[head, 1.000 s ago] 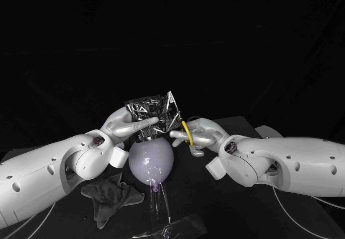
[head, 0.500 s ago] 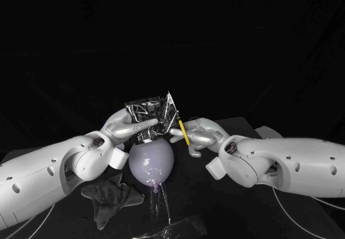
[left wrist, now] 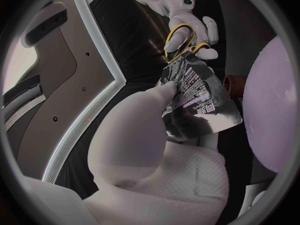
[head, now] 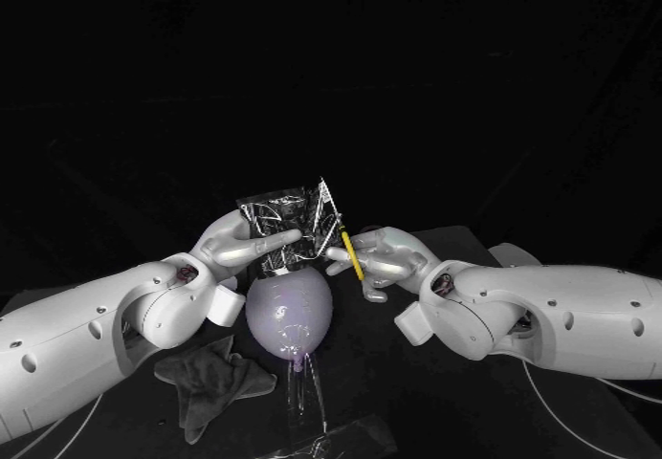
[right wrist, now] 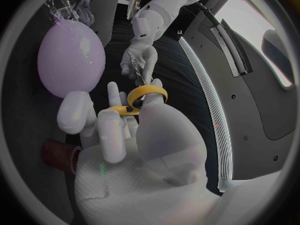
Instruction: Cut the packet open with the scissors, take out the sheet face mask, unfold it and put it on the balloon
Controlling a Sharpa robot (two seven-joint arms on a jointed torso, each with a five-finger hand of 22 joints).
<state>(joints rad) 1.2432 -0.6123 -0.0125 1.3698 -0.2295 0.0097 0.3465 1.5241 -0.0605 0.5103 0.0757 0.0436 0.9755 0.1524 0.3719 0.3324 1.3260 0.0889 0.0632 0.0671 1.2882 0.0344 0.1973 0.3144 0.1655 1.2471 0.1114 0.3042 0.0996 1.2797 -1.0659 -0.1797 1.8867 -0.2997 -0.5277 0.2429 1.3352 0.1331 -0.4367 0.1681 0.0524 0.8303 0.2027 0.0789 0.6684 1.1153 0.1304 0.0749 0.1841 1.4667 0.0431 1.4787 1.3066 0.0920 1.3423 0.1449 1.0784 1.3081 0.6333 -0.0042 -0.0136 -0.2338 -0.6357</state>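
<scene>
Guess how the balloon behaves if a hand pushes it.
The balloon is inflated and egg-shaped: probably very light, apt to roll. Its glossy skin looks slippery, and likely pops if the scissors touch it.

The packet (head: 293, 229) is seen to be crinkled, glossy foil. The balloon (head: 290, 308) is shown smooth and shiny. Glossy plastic is seen on the scissors (head: 353, 254); the cloth (head: 214, 378) is matt.

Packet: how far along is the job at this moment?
Done: left hand holds the packet up, right hand holds the yellow scissors. In hand: scissors at the packet's edge; cut depth unclear. Left: take the mask out, unfold it, put it on the bare balloon.
</scene>
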